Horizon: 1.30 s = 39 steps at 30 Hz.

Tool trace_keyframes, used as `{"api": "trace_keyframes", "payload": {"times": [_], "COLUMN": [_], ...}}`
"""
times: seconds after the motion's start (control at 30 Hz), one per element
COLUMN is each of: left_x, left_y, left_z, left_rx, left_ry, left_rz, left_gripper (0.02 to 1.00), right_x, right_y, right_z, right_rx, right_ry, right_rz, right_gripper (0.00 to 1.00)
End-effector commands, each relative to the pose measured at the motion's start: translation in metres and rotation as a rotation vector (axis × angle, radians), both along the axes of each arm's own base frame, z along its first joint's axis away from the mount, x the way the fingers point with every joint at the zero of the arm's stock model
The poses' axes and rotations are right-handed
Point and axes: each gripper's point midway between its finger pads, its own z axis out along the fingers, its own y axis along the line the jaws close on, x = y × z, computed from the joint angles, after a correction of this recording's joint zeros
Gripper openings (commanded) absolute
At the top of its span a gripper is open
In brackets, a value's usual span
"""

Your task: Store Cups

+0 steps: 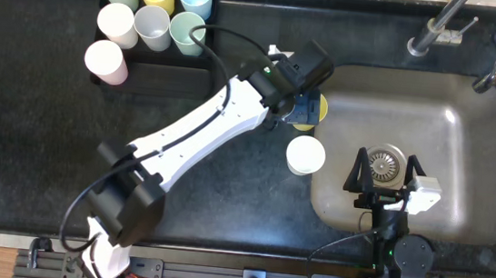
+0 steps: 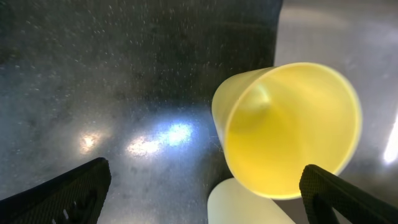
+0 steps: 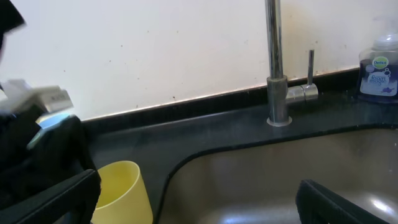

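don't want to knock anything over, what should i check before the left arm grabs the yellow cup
1. Left gripper open: ok.
2. Yellow cup upright, empty: ok.
3. Fingers level with its wall: cannot tell.
4. White cup clear of the grasp: not ok, right beside the yellow cup.
5. Free room in the tray: ok.
6. Right gripper out of the way, over the sink: ok.

Overhead camera looks down; both wrist cameras share the yellow cup (image 2: 286, 127).
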Motion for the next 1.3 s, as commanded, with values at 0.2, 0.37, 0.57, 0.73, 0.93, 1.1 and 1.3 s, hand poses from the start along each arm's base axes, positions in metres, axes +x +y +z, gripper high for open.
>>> {"api": "trace_keyframes", "payload": {"times": [0.2, 0.37, 0.57, 0.73, 0.93, 1.1, 1.3], "left_x": [0.009, 0.012, 0.014, 0.015, 0.025, 0.041, 0.058], "left_y": [-0.01, -0.008, -0.005, -0.003, 0.005, 0.028, 0.109], "left_z": [-0.017, -0.017, -0.021, -0.029, -0.028, 0.01, 0.077], "left_rx": [-0.03, -0.031, -0.032, -0.032, -0.041, -0.062, -0.078], "left_ry": [0.018, 0.019, 0.028, 0.049, 0.044, -0.006, -0.073], "left_rz": [0.01, 0.02, 0.051, 0.1, 0.132, 0.188, 0.352], "left_gripper": [0.998, 0.947, 0.375, 0.185, 0.038, 0.038, 0.038], "right_x": [0.0, 0.0, 0.0, 0.0, 0.0, 0.0, 0.0], "right_y": [0.002, 0.002, 0.002, 0.002, 0.002, 0.002, 0.002], "right_z": [-0.004, -0.004, -0.004, -0.004, -0.004, -0.004, -0.004], "right_rx": [0.004, 0.004, 0.003, 0.003, 0.004, 0.003, 0.004], "right_ry": [0.001, 0.001, 0.001, 0.001, 0.001, 0.001, 0.001], "right_rz": [0.011, 0.011, 0.011, 0.011, 0.011, 0.011, 0.011], "right_gripper": [0.998, 0.996, 0.998, 0.998, 0.998, 0.998, 0.998]}}
